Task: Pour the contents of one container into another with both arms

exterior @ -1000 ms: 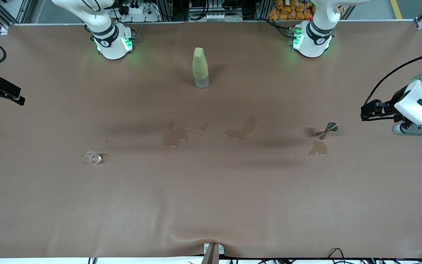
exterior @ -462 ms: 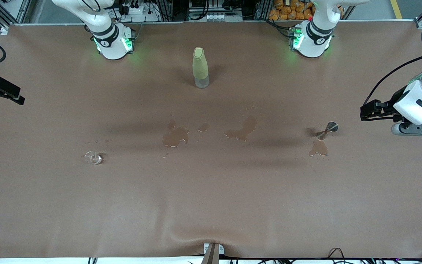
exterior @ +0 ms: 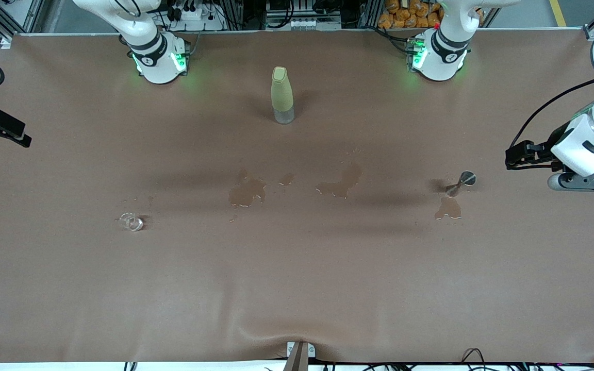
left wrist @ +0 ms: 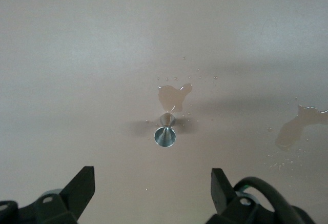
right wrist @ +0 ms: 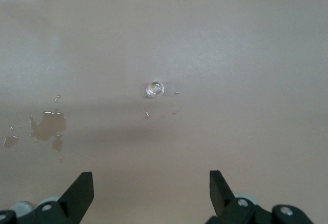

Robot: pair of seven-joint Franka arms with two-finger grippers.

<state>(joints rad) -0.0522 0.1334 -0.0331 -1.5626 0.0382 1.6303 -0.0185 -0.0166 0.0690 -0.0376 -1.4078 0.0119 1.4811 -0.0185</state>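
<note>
Both grippers have barely moved.
The left gripper (left wrist: 148,193) hangs with fingers spread, empty, over the left arm's end, near a steel jigger (exterior: 461,182) standing beside a puddle (exterior: 448,208). The right gripper (right wrist: 148,193), fingers likewise spread and empty, hangs over the right arm's end; a small clear glass (exterior: 132,222) sits well apart from it. An olive bottle (exterior: 282,95) stands upright between the arm bases.

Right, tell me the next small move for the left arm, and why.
Probably bring the left gripper down toward the metal jigger, which stands upright beside a spill on the brown table cover. Its jaws are open with nothing between them, and the jigger sits centered ahead of them in the left wrist view. The right gripper, also open, looks toward the small clear glass.
</note>
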